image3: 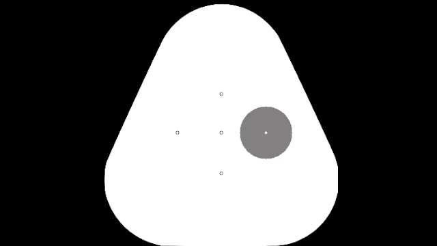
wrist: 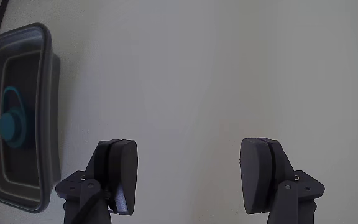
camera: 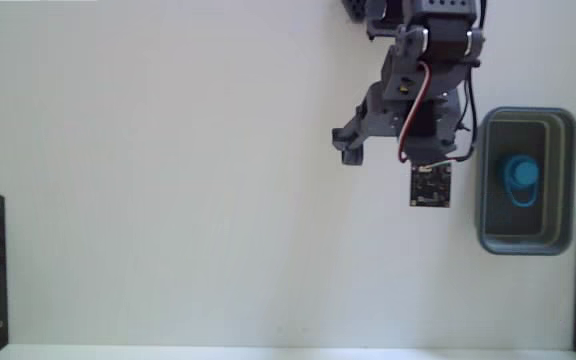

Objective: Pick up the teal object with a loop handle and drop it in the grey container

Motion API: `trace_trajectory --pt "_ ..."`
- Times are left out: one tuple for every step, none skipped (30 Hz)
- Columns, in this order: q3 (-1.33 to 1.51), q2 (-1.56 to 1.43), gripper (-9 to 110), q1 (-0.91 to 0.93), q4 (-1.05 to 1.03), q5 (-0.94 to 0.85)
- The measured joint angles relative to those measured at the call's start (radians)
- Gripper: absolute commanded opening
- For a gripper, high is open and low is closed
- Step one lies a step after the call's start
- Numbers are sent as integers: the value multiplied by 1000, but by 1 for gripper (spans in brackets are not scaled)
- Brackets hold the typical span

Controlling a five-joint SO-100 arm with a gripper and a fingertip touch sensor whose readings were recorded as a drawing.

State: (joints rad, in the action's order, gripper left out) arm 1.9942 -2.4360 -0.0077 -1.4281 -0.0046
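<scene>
Hovering gripper (wrist: pixel 188 180), jaws spread wide, holding nothing.
Teal cup (camera: pixel 518 178) lies inside the grey bin (camera: pixel 572 180) beside it.

I see bright, even, diffuse light on the white table (camera: pixel 168 180) in the fixed view; near washed out, no hard shadows, no glare; slightly soft overall; the wrist view is dimmer, greyish; gripper (wrist: pixel 188 180) fingers dark and a bit blurred up close; the grey container (wrist: pixel 42 56) bows at the left edge.
</scene>
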Motion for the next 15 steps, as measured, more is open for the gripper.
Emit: trace_trajectory --pt "0 0 110 0 0 0" --pt "0 0 110 0 0 0" --pt "0 0 110 0 0 0" --pt "0 0 110 0 0 0" --pt "0 0 110 0 0 0" --pt "0 0 110 0 0 0" --pt "0 0 110 0 0 0" --pt "0 0 110 0 0 0" --pt "0 0 110 0 0 0" --pt "0 0 110 0 0 0" --pt "0 0 110 0 0 0" --pt "0 0 110 0 0 0" --pt "0 0 110 0 0 0" --pt "0 0 110 0 0 0" --pt "0 0 110 0 0 0"
